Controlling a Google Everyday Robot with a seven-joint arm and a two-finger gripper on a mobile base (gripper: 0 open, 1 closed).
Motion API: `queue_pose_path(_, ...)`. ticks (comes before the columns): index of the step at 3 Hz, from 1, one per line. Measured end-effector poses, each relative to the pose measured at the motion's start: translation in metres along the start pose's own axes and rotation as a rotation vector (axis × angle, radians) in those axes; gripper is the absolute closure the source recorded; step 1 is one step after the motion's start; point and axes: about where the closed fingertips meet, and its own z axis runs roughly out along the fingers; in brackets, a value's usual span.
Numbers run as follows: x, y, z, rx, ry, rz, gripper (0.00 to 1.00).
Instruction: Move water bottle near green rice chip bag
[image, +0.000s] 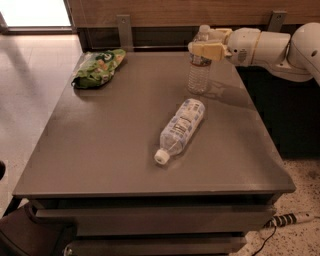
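While the slim clear ribbed plastic water bottle (199, 75) stands upright at the back right of the grey table (100, 150), the white arm's two-finger gripper (202, 42) brackets its neck.
Fingers look mostly closed in, one across the front of the shoulder and one behind the white cap, not visibly clamped; probably lined up high for a side grasp so it does not tip. Small bright green rice chip bag (100, 67) lies flat at back left, well apart from it. Fatter clear bottle with white-and-blue label (181, 127) lies on its side mid-table, off the likely path. Carry not yet begun.
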Motion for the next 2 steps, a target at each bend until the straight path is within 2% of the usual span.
queue_pose_path(1, -0.0001, 0.0014, 0.0029, -0.005, -0.001, 0.0, 0.87)
queue_pose_path(2, -0.0003, 0.0027, 0.0056, -0.009, -0.002, 0.001, 1.0)
